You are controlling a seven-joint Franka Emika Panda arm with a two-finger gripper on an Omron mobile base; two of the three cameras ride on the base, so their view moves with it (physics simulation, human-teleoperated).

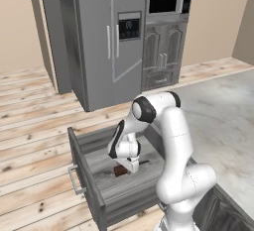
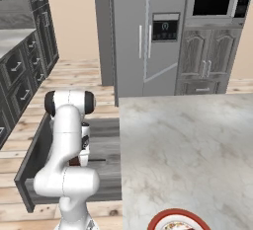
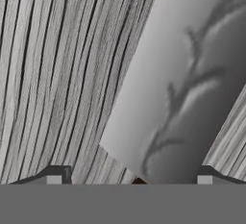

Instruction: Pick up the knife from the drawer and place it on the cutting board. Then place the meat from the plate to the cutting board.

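A: Left base view, first note: we see the drawer (image 1: 94,185) pulled wide open at 7 o'clock of the frame, its silver bar handle (image 1: 75,180) facing the plank floor (image 1: 34,141). The arm bends down into it, and the gripper (image 1: 130,169) sits low over the drawer bottom.

B: We log the knife (image 1: 124,169) right under the hand, lying flat on the grey wood grain. Its reddish-brown handle shows at 9 o'clock of the fingers and the thin dark blade points out toward 3 o'clock.

A: Jaws?

B: Hand view gives us two dark fingertips (image 3: 56,176), well apart, at the bottom corners. A sliver of brown handle (image 3: 139,181) sits between them at 6 o'clock. We read the jaws as spread, straddling the handle; whether either pad touches it, we cannot tell.

A: Agreed. Above the tips we note drawer grain, with a slab of marbled grey crossing from 1 o'clock down to 6 o'clock.

B: Right base view: the counter (image 2: 197,150) fills 3 to 5 o'clock, pale marble. At 6 o'clock, cut by the frame edge, we see the red-orange rim of the plate (image 2: 170,215).

A: In that view the drawer (image 2: 34,174) lies at 8 o'clock, mostly behind the white arm. A bit of dark blade (image 2: 99,160) shows just beside the hand.

B: Background: fridge (image 1: 106,36) at 12 o'clock, microwave (image 1: 166,2) at 1 o'clock.
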